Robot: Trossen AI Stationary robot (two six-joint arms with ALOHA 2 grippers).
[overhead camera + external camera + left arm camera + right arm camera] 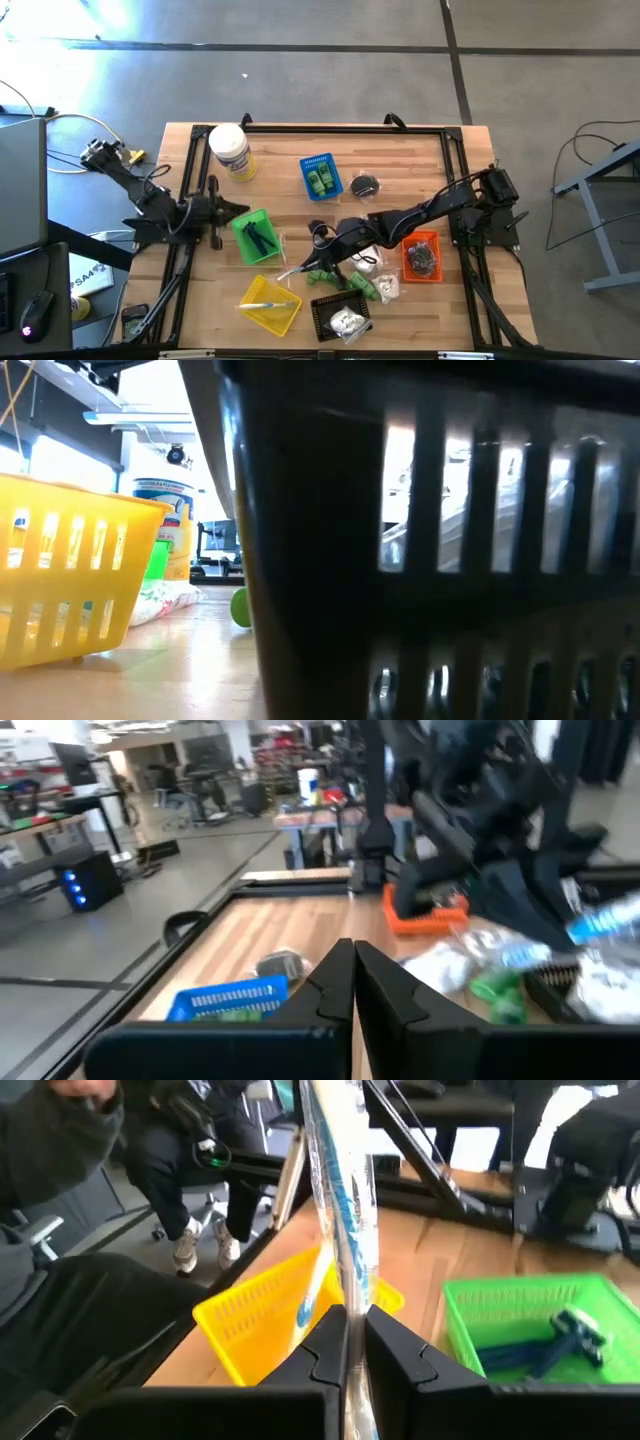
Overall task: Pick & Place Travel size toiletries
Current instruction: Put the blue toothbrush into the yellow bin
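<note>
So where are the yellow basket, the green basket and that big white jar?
yellow basket point(270, 305): high view, on its bare mesh floor.
green basket point(247, 229): high view, on its bare floor near the rim.
white jar point(229, 146): high view, on its white lid end.

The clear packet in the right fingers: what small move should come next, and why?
Probably carry it over the yellow basket and let go there. The right gripper is shut on the clear packet, a wrapped thin item with blue print. The wrist view shows the basket just beyond the fingers, and it seems to hold a similar item. The left gripper waits, shut, near the green basket.
</note>
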